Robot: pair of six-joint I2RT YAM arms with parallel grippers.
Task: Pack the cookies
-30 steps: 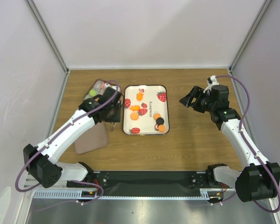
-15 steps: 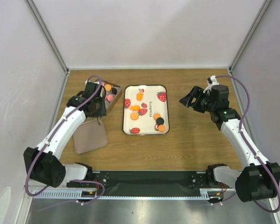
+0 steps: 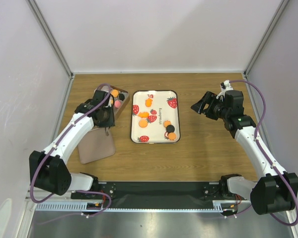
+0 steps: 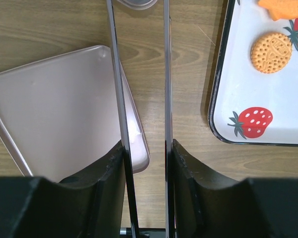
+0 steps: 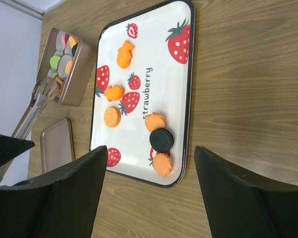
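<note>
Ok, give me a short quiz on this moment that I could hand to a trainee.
1. True or false: the right hand is shut on something.
2. What does the left hand hold? A tongs, B a spoon, C a cloth.
3. How many black cookies lie on the tray?
Key: 1 false, it is open and empty. 2 A. 3 one.
</note>
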